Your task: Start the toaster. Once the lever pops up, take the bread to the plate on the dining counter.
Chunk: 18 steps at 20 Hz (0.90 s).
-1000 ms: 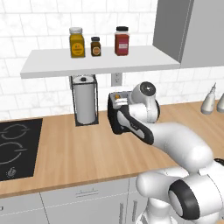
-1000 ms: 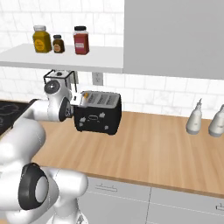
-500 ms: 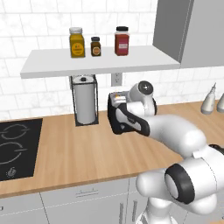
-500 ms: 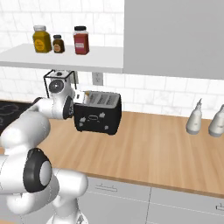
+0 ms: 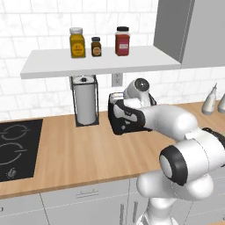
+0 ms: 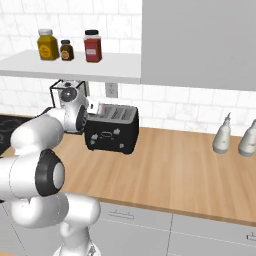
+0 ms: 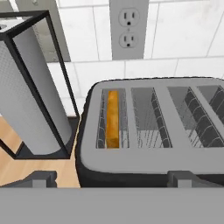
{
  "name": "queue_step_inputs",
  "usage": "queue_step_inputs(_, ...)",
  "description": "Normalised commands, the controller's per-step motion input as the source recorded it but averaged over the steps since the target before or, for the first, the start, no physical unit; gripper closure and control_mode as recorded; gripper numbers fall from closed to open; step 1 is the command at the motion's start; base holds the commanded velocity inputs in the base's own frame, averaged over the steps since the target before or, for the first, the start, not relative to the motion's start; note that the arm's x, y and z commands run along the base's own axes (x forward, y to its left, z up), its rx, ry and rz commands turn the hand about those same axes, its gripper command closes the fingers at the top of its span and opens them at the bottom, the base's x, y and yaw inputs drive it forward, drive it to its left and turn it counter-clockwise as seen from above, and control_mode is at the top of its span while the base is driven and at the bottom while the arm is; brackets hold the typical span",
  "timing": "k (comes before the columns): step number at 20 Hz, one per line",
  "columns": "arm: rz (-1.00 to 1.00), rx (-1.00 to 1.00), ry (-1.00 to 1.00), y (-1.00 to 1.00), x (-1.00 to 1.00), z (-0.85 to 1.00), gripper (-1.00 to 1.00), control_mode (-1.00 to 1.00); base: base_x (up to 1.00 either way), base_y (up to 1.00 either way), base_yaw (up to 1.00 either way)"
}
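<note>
A black four-slot toaster [image 7: 148, 159] stands on the wood worktop against the tiled wall, also seen at toaster [image 6: 112, 132] and toaster [image 5: 116, 125]. A slice of bread [image 7: 113, 118] with golden-orange crust sits edge-up in its leftmost slot. My gripper [image 7: 113, 180] hovers just above the toaster's near edge, open wide, with one fingertip [image 7: 41, 179] left of the bread slot and the other far to the right. From the base, the gripper [image 6: 85, 120] is at the toaster's left end. The plate and the dining counter are out of view.
A paper-towel roll [image 5: 85, 100] in a black frame stands close left of the toaster. A wall outlet [image 7: 127, 28] is behind it. A shelf [image 5: 96, 61] with three jars hangs overhead. A black cooktop [image 5: 15, 149] lies left; two bottles [image 6: 222, 135] stand right.
The hand has shifted slightly over the toaster's left end while the elbow rose up and away from the base. The jaws have stayed wide open.
</note>
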Motion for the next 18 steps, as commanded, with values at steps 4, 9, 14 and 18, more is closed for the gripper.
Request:
queue_step_inputs(4, 0.0, 0.0, 0.0, 0.0, 0.21, -0.02, -1.0, -1.0, 0.0, 0.0, 0.0)
queue_step_inputs(9, 0.0, 0.0, 0.0, 0.0, 0.19, -0.09, -1.0, -1.0, 0.0, 0.0, 0.0)
queue_step_inputs(14, 0.0, 0.0, 0.0, 0.0, 0.13, -0.18, -1.0, -1.0, 0.0, 0.0, 0.0)
queue_step_inputs(18, 0.0, 0.0, 0.0, 0.0, 0.12, -0.18, -1.0, -1.0, 0.0, 0.0, 0.0)
